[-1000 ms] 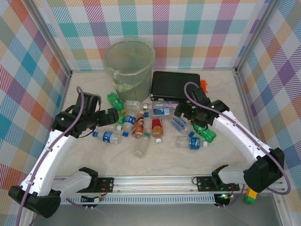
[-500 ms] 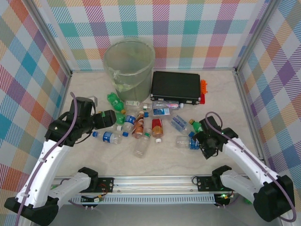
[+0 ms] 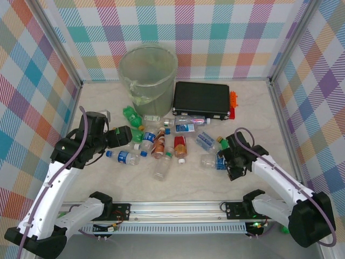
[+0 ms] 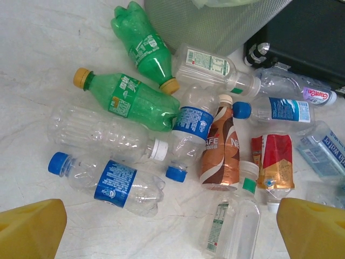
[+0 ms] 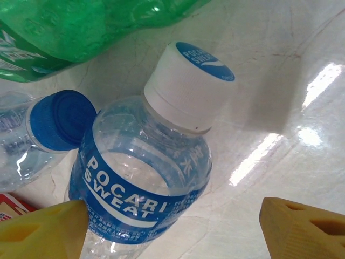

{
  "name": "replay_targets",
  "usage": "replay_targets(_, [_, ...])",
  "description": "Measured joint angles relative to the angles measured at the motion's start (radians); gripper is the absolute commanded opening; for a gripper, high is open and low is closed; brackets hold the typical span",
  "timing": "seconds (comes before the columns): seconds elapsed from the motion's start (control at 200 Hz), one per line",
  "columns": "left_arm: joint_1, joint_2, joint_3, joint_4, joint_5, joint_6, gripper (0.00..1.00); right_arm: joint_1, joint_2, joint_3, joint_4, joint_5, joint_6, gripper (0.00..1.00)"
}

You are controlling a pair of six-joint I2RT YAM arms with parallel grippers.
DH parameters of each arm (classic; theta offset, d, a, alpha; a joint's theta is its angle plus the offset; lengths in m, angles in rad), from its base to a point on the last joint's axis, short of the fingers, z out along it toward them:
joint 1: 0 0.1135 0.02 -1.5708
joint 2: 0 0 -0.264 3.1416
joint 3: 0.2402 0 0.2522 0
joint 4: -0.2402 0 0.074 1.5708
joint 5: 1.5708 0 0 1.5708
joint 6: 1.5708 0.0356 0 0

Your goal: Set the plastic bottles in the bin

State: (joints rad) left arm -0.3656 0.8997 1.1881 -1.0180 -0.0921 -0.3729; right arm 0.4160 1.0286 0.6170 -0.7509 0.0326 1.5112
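Presently, plastic bottles (image 3: pixel 158 144): roughly a dozen, lying on their sides in a loose heap mid-table, in front of the bin and the black case.
Bin (image 3: pixel 148 75): upright at the back of the table (image 3: pixel 188 183), left of the black case (image 3: pixel 201 99); two green bottles (image 4: pixel 135 102) lie nearest its foot.
Pocari Sweat bottle (image 5: pixel 145 178): at the heap's right edge; white cap, blue label; a blue-capped bottle just beside it.
Right gripper (image 5: pixel 172 226): jaws spread, yellow fingers (image 5: pixel 302 229) either side of the Pocari Sweat bottle; contact cannot be told.
Right arm: stretched low from its base, forearm angled inward to the left.
Left gripper (image 4: pixel 172 229): jaws wide apart, holding nothing, above the heap's left side.
Left arm: elbow raised, wrist turned right toward the heap.
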Motion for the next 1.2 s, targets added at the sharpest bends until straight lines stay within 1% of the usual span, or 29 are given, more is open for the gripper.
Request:
replay_targets(0.16, [0.0, -0.002, 0.0, 0.0, 0.001, 0.0, 1.0, -0.018, 0.066, 0.001, 0.077, -0.01, 0.001, 0.84])
replay_targets(0.325, [0.0, -0.006, 0.0, 0.0, 0.001, 0.0, 1.0, -0.024, 0.131, 0.001, 0.109, -0.02, 0.0, 0.83])
replay_targets(0.475, [0.0, -0.007, 0.0, -0.001, 0.001, 0.0, 0.99, -0.024, 0.153, -0.004, 0.134, -0.033, 0.0, 0.82])
replay_targets(0.665, [0.0, -0.007, 0.0, -0.001, 0.002, 0.0, 1.0, -0.024, 0.154, -0.055, 0.168, -0.046, 0.004, 0.81])
replay_targets(0.76, [0.0, -0.007, 0.0, -0.001, 0.003, 0.0, 1.0, -0.024, 0.154, -0.074, 0.169, -0.05, 0.006, 0.77])
replay_targets(0.845, [0.0, -0.007, 0.0, -0.001, 0.005, 0.0, 1.0, -0.024, 0.154, -0.079, 0.167, -0.052, 0.009, 0.69])
replay_targets(0.925, [0.0, -0.007, 0.0, -0.001, 0.005, 0.0, 1.0, -0.024, 0.143, -0.079, 0.162, -0.052, 0.01, 0.62])
replay_targets(1.02, [0.0, -0.007, 0.0, -0.001, 0.005, 0.0, 1.0, -0.024, 0.09, -0.079, 0.135, -0.045, 0.003, 0.62])
replay_targets(1.2, [0.0, -0.007, 0.0, 0.0, 0.005, 0.0, 1.0, -0.024, -0.062, -0.072, 0.04, -0.013, -0.001, 0.62])
